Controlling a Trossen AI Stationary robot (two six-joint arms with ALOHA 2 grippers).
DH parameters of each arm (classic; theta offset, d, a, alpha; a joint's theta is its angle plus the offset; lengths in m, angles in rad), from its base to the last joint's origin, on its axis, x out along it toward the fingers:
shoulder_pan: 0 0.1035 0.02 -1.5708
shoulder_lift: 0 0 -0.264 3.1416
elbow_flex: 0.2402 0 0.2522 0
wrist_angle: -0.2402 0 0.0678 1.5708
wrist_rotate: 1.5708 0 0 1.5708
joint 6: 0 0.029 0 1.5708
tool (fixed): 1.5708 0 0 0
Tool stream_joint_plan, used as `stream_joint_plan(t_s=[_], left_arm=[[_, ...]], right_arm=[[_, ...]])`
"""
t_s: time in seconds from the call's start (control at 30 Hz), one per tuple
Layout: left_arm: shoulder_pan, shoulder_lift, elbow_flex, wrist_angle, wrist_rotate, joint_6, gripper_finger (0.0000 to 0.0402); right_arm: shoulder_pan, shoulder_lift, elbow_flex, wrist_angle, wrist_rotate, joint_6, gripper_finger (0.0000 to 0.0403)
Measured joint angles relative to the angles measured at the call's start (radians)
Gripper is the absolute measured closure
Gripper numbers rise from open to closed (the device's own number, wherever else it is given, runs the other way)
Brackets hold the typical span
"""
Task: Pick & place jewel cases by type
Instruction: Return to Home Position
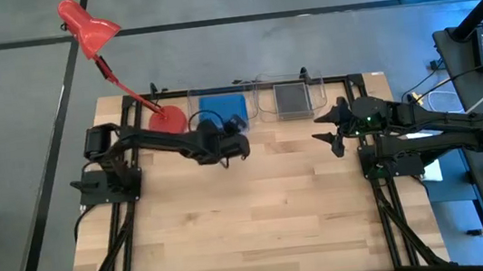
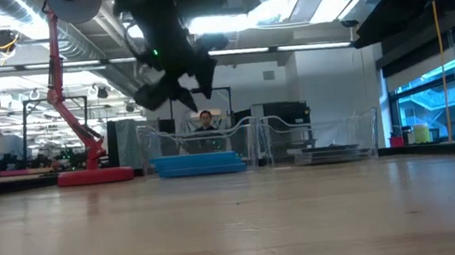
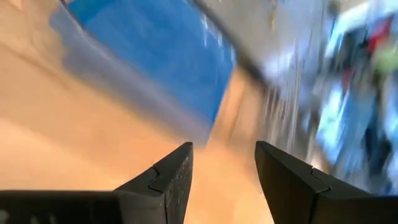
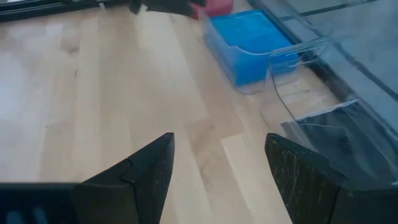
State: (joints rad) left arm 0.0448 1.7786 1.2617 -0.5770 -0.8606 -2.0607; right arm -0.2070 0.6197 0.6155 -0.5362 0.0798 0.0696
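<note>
Blue jewel cases [image 1: 222, 108] lie in the left clear bin [image 1: 193, 104] at the table's [image 1: 259, 206] far edge, and grey jewel cases [image 1: 293, 99] lie in the right clear bin [image 1: 319, 90]. The left end effector [image 1: 237, 145] hovers near the blue ones, fingers apart and empty. The right end effector [image 1: 330, 133] hangs open too.

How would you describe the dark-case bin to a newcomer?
At the far edge of the wooden table, two clear bins sit side by side beside the red lamp base. It is the bin farther from the lamp, nearest the right tool, holding dark cases; its neighbour, by the left tool, holds blue cases.
</note>
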Motion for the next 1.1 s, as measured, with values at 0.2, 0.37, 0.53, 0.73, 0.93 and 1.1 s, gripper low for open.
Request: stream_joint_plan(t_s=[0.2, 0.37, 0.53, 0.73, 0.93, 1.1], left_arm=[[-0.072, -0.081, 0.000, 0.004, 0.348, 0.403, 0.0232], [-0.131, -0.097, 0.000, 0.076, 0.444, 0.507, 0.0232], [-0.157, -0.095, 0.000, 0.317, 0.416, 0.869, 0.0234], [-0.052, -0.134, -0.001, 0.840, 0.812, 1.299, 0.0235], [0.062, -0.240, 0.000, 0.882, 1.213, 1.514, 0.0235], [0.090, -0.426, 0.000, 0.568, 1.200, 1.657, 0.0235]], right_arm=[[0.000, 0.000, 0.000, 0.004, -0.054, -0.025, 0.0148], [0.000, 0.000, 0.000, -0.009, -0.055, -0.052, 0.0148], [0.000, -0.001, 0.000, 0.027, -0.107, -0.049, 0.0148], [0.000, -0.056, 0.000, 0.065, -0.227, 0.062, 0.0148], [0.008, -0.194, 0.000, 0.090, -0.263, 0.086, 0.0148], [0.027, -0.369, 0.000, 0.105, -0.261, 0.163, 0.0148]])
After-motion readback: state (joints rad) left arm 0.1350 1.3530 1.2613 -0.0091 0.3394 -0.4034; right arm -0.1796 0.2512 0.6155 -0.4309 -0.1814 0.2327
